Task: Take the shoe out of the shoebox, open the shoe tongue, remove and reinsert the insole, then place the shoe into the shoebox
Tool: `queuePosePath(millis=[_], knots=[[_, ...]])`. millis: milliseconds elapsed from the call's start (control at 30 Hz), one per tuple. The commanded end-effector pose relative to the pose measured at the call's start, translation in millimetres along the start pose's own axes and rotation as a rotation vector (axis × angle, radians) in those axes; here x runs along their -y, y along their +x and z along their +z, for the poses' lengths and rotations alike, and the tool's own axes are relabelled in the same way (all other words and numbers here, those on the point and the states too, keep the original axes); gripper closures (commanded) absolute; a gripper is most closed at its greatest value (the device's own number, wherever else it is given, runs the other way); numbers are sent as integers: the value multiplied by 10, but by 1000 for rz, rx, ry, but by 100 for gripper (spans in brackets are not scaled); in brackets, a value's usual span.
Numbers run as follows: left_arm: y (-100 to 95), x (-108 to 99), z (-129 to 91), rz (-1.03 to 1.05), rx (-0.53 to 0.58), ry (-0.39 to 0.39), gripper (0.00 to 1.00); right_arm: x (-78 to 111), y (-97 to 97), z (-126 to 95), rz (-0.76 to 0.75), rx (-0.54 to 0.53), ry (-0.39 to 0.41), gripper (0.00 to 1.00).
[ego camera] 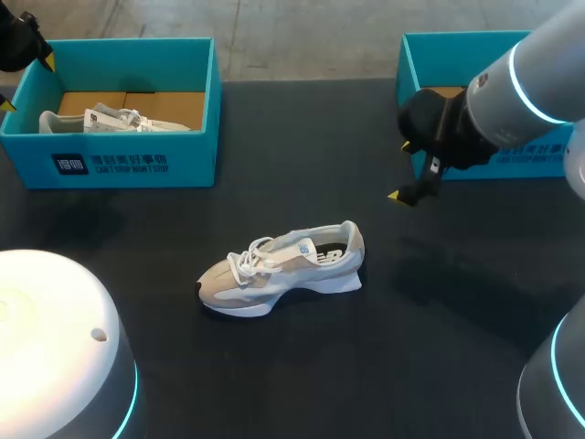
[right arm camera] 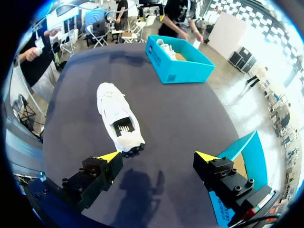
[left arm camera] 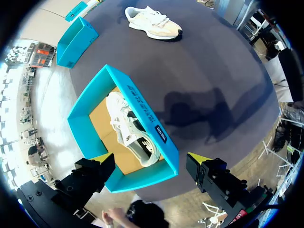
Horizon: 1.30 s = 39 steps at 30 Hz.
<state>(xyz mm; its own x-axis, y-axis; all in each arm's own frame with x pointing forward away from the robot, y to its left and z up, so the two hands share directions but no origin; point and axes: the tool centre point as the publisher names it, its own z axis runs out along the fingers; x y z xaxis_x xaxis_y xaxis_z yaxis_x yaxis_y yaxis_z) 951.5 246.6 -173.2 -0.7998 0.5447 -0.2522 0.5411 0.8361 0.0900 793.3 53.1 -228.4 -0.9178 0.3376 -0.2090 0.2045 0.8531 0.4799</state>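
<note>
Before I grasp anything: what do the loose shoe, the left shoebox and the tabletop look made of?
Shoe: beige and white panels, matte, probably fabric or suede; white fabric laces; thick foam-looking white sole. Left shoebox: likely cardboard, matte teal walls, plain brown floor. Tabletop: dark and matte, no glare; material unclear, perhaps a mat.

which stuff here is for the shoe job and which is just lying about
For the job: shoe out on the table; right shoebox, likely its own.
Just lying about, it seems: left shoebox; second shoe inside it.
</note>
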Motion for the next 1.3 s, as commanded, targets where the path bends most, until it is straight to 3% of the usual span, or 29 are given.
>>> queuePosePath(millis=[33, 700, 1300], knots=[[9, 9, -6, 0, -1, -4, 0, 12, 4, 5, -1, 0, -3, 0], [9, 9, -6, 0, -1, -4, 0, 12, 4, 5, -1, 0, -3, 0], [9, 9, -6, 0, -1, -4, 0, 407, 88, 219, -171, -85, -183, 0]])
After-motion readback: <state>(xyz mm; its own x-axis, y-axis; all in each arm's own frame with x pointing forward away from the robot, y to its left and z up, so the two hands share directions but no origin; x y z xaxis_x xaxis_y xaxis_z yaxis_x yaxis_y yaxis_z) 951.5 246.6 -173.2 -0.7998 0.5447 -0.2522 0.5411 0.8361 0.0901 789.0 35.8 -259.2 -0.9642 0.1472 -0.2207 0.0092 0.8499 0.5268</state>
